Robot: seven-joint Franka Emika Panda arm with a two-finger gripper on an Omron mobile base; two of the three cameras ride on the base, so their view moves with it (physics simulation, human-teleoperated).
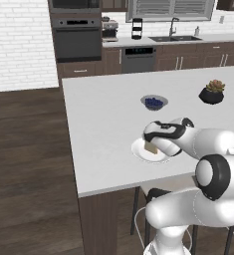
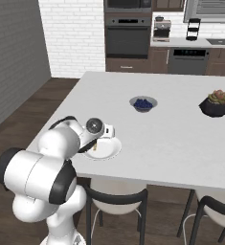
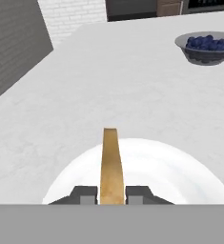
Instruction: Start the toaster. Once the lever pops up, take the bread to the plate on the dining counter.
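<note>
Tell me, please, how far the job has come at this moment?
Nearly finished. Done: the bread has reached the dining counter. In hand: the gripper is shut on the slice, edge-up over the plate. Left: lower it, then open the fingers.

A home kitchen: wall oven (image 1: 77, 37), sink (image 1: 178, 38), dishwasher (image 1: 138, 59) and white island counter (image 1: 103, 114).

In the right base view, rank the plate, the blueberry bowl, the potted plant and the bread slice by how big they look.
1. plate, widest, and nearest the camera
2. potted plant and blueberry bowl: too alike to rank
3. bread, a sliver held edge-on in the gripper over the plate
</note>
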